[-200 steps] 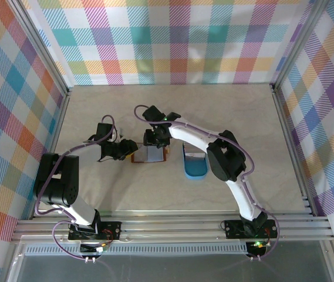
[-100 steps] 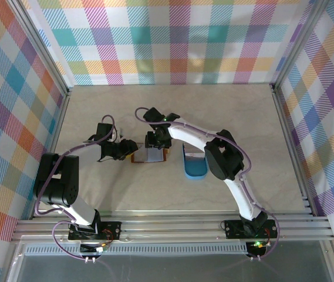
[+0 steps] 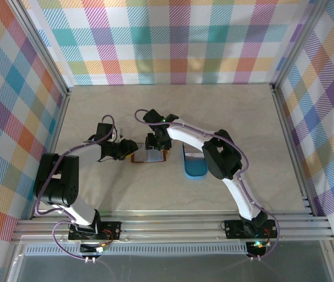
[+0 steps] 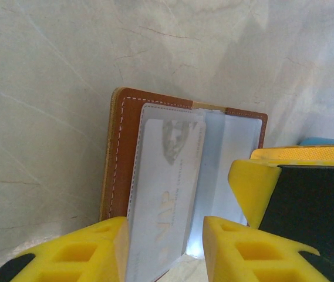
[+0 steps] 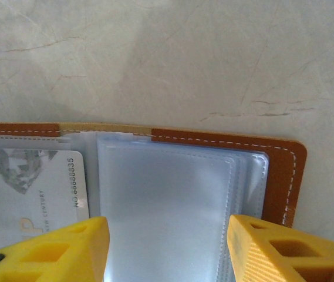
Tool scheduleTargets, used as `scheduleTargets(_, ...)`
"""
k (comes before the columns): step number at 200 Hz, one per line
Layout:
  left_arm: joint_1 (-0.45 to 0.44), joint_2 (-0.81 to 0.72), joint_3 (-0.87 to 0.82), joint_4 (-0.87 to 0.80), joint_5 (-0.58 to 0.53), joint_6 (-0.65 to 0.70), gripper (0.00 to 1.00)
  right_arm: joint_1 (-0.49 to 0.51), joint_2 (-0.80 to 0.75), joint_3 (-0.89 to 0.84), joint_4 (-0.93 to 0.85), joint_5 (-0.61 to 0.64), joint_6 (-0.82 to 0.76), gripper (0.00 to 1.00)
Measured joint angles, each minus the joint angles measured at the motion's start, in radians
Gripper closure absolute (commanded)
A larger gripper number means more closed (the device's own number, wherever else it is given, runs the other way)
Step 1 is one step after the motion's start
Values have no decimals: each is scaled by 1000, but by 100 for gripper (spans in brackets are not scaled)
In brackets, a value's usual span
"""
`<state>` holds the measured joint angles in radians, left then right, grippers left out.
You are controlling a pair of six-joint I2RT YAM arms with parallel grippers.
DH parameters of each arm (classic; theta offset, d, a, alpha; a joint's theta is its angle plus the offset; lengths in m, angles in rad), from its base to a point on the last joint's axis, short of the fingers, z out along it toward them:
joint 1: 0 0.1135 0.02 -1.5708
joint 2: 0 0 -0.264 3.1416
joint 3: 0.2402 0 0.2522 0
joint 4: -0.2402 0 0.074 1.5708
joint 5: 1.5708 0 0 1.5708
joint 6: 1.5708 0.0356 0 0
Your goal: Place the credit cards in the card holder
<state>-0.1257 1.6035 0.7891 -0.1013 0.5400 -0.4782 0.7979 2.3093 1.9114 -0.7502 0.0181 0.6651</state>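
The card holder [image 3: 149, 156] lies open on the table, brown leather [image 4: 122, 158] round clear plastic sleeves. One pale credit card [image 4: 167, 182] sits in the left-hand sleeve, and its printed end [image 5: 29, 188] shows in the right wrist view. My left gripper [image 4: 165, 249] is open at the holder's left edge, with that sleeve between its yellow fingertips [image 4: 78, 252]. My right gripper [image 5: 167, 249] is open over the holder's right half [image 5: 281, 176], with empty sleeves between its fingers. One of its yellow fingers [image 4: 255, 188] shows in the left wrist view.
A blue oval tray [image 3: 194, 174] stands just right of the card holder, with something pale and flat at its far end. Its rim [image 4: 325, 141] peeks past the right gripper. Checked walls and metal rails enclose the table.
The right arm's elbow has drifted slightly left, and its gripper has settled a little closer over the card holder. The left arm and the holder have not moved.
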Motion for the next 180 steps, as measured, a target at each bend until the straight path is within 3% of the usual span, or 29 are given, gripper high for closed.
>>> scheduleTargets(81,0,0,0,0,0,0,62,-5,3,0,25,-63,12,51)
scheduleTargets(180,0,0,0,0,0,0,62,-6,3,0,82,-144,53,53)
